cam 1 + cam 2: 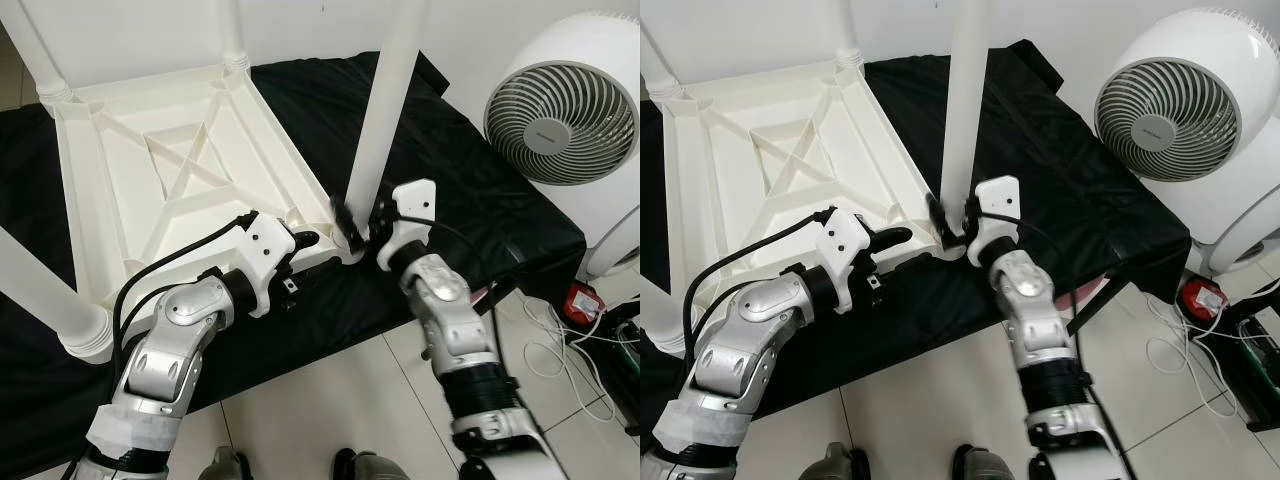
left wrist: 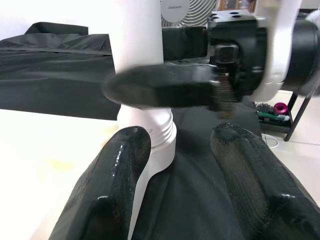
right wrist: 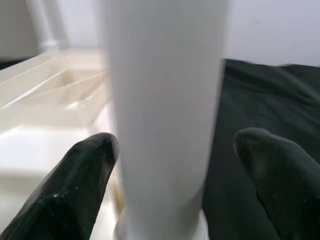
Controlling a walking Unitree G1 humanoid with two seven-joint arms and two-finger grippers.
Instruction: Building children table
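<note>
We have the white children's table (image 1: 170, 170) lying upside down on a black cloth (image 1: 470, 200), its ribbed underside facing up, and the leg (image 1: 385, 110) we are fitting stands upright in the corner socket (image 1: 345, 240) nearest us, its long axis running straight up and out of the top of the head views. That axis is what the next move turns on: the leg rises directly between the two fingers of our right gripper (image 1: 362, 218), which reaches in from the near side at the base of the leg, so any seating push or twist has to go down or around that vertical line. The right arm is the nearer one and looks like the working one; its fingers (image 3: 82, 185) sit spread on either side of the leg with a gap showing only at the right side, so we judge them parted and not yet clamped. Our left gripper (image 1: 305, 240) lies just beside the same corner, over the table's edge, its fingers (image 2: 120, 190) spread and holding nothing. The left wrist view gives what the head views do not: the ridged collar at the foot of the leg and one right finger crossing in front of it. Three other legs already stand at the remaining corners, and a white fan (image 1: 562, 95) stands off to the right.
</note>
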